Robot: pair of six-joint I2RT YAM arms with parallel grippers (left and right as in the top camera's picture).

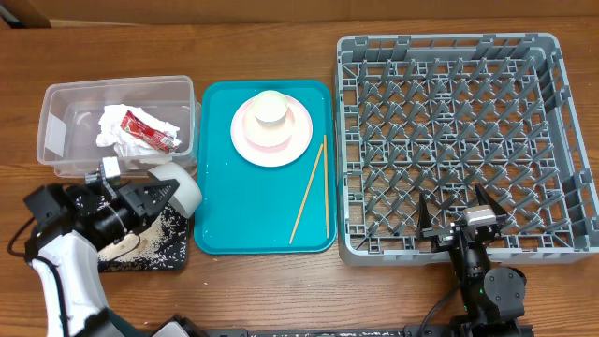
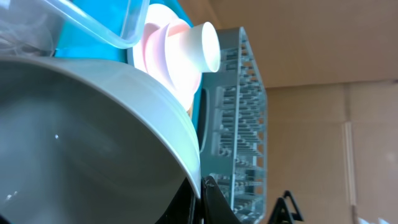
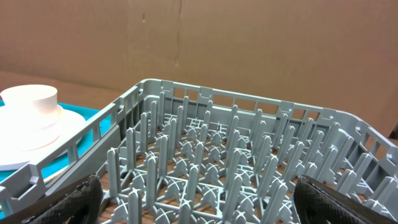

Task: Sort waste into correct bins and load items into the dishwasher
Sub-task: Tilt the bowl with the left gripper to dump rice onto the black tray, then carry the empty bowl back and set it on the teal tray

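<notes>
Waste looks mostly sorted. The crumpled napkin (image 1: 117, 126) and the red sauce packet (image 1: 150, 131) lie inside the clear tub (image 1: 51, 131), and rice scraps (image 1: 159, 234) are scattered on the black tray (image 1: 180, 259) just in front of it.

My left gripper (image 1: 140, 201) is clamped on the rim of the grey-green bowl (image 1: 178, 192), which I hold tilted above this black tray. The part of its inside that I see looks clean.

My right gripper (image 1: 456, 211) has its jaws wide apart and holds nothing. It hangs over the near edge of the dish rack (image 1: 449, 47).

The rack has no item in it. The pink plate (image 1: 248, 140), the small pink bowl (image 1: 271, 133) and the cream cup (image 1: 270, 108) stand stacked on the teal tray (image 1: 243, 225), with the two chopsticks (image 1: 309, 192) beside them.

So I judge that the loading is not yet begun, and the bowl in my left gripper could go into the rack first.
</notes>
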